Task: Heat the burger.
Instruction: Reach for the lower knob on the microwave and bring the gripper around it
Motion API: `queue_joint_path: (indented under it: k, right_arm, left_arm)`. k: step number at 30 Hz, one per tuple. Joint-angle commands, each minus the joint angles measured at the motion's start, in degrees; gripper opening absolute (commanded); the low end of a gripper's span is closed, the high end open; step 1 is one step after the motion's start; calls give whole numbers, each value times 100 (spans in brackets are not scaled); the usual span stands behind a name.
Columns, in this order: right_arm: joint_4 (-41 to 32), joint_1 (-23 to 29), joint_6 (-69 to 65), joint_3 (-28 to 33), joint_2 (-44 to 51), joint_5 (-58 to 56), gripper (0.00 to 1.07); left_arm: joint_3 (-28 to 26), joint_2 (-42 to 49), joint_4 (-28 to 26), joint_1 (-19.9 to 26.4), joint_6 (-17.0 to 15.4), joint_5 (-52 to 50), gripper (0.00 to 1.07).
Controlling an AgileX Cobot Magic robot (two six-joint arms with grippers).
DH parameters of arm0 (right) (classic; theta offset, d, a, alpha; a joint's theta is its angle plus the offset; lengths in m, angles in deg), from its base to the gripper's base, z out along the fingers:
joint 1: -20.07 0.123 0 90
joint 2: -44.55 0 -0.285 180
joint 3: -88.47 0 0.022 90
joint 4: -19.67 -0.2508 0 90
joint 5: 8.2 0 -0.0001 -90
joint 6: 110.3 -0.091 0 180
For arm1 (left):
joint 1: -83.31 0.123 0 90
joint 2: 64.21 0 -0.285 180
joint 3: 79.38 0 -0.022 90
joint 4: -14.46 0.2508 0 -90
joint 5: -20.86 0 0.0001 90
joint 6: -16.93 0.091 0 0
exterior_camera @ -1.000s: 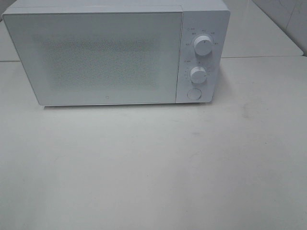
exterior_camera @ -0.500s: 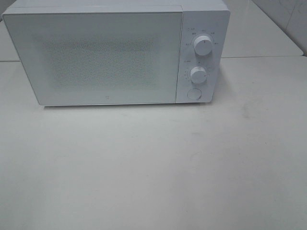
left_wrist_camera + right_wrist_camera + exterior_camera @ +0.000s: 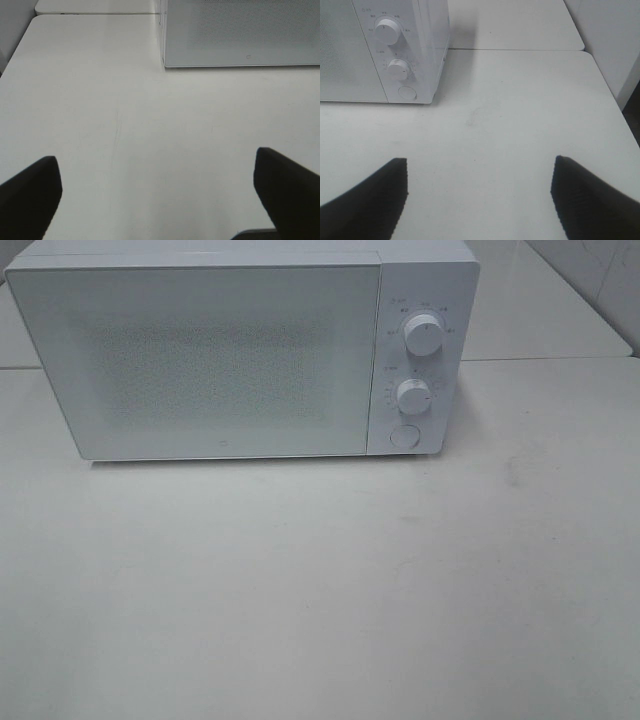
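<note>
Currently no burger in any view (not on the table, not in either pincer). It may be inside the microwave (image 3: 220,360), but I can't tell: the door (image 3: 200,365) is shut flush and its dotted window shows nothing behind it. Controls sit right of the door: upper knob (image 3: 424,336), lower knob (image 3: 413,397), and a round button (image 3: 404,436) under them.

Left gripper (image 3: 155,162) is spread wide with nothing between the fingers, hanging over bare table near the microwave's left front corner. Right gripper (image 3: 480,165) is also spread and empty, facing the control panel from well back. Neither shows in the high view.

My read: next is either the round button or a knob, and I can't say which without knowing where the burger is. Either way it's a right-arm job (the panel is on its side).
- Button: bring the jaws together first and press square-on with one tip, so the other finger doesn't clip the lower knob just above.
- Knob: straddle it, pinch lightly and turn about its axis with no sideways drag, since the microwave could slide on this top.

Table (image 3: 320,590) is smooth, white and matte with a few faint scuffs. A second table (image 3: 540,310) butts against it behind, seam visible. A pale wall (image 3: 620,40) stands close on the right.
</note>
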Motion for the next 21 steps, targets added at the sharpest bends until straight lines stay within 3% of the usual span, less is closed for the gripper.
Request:
queue_joint_path:
  k: [1, 21]
  right_arm:
    - [-17, -46, -52, -29, -447, 510, 76]
    - [-11, -46, -52, 126, -2028, 2166, 76]
  left_arm:
    - [6, 138, 6, 17, -40, -63, 99]
    - [6, 138, 11, 17, -40, -63, 99]
